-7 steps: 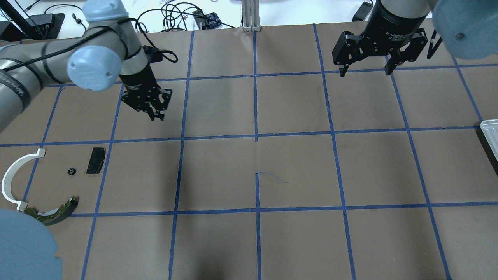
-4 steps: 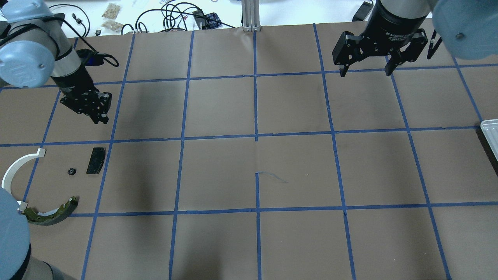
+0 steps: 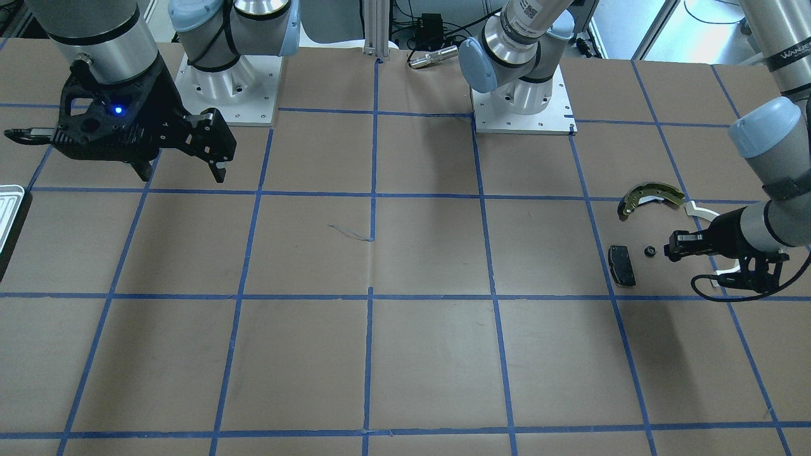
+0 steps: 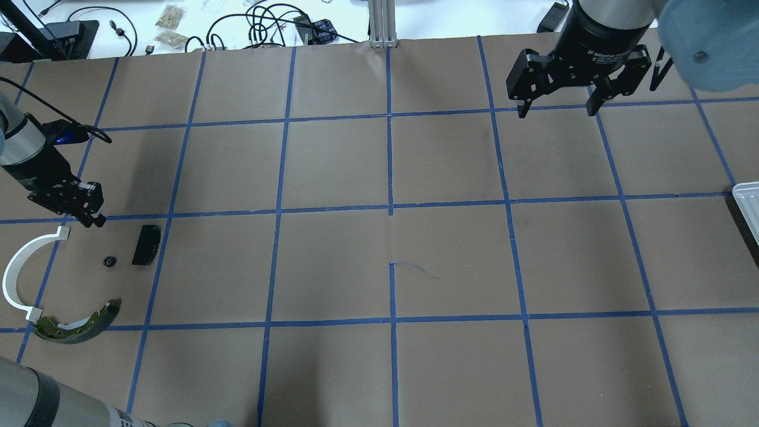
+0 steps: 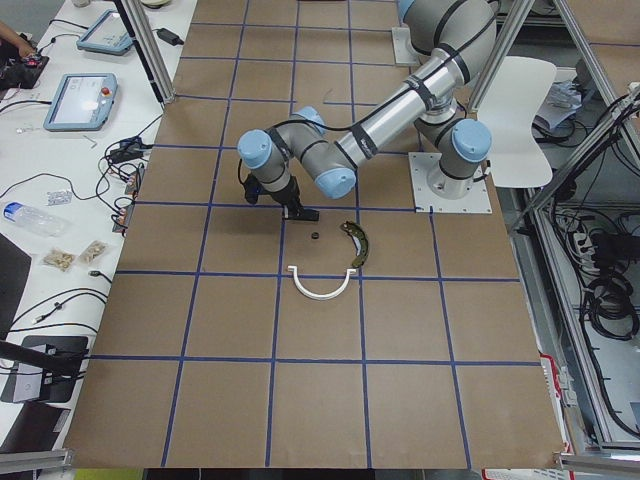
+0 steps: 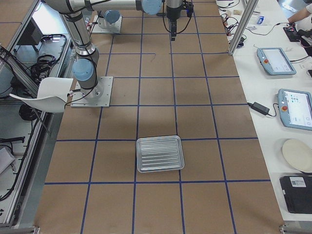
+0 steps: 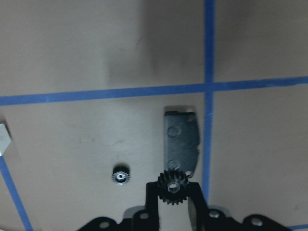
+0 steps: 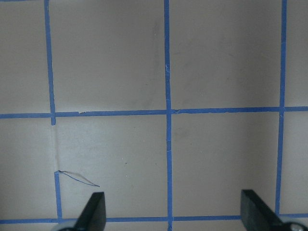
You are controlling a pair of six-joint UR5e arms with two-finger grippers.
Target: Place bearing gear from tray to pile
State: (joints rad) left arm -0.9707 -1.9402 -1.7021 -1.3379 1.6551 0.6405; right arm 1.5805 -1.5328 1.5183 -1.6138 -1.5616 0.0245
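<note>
My left gripper is shut on a small black bearing gear and holds it over the pile, well above the table, by the far end of the black brake pad. In the overhead view the left gripper is at the far edge of the pile: white plastic arc, brake shoe, brake pad and another small black gear on the table. The silver tray lies at the right edge; in the exterior right view the tray holds nothing. My right gripper is open and empty at the far right.
Brown paper with a blue tape grid covers the table. Cables and small packets lie beyond the far edge. In the front-facing view the right gripper hangs near the tray's corner.
My left arm has swung left and toward the near side, from the far-left middle squares to the far edge of the pile. The right arm has not moved.
</note>
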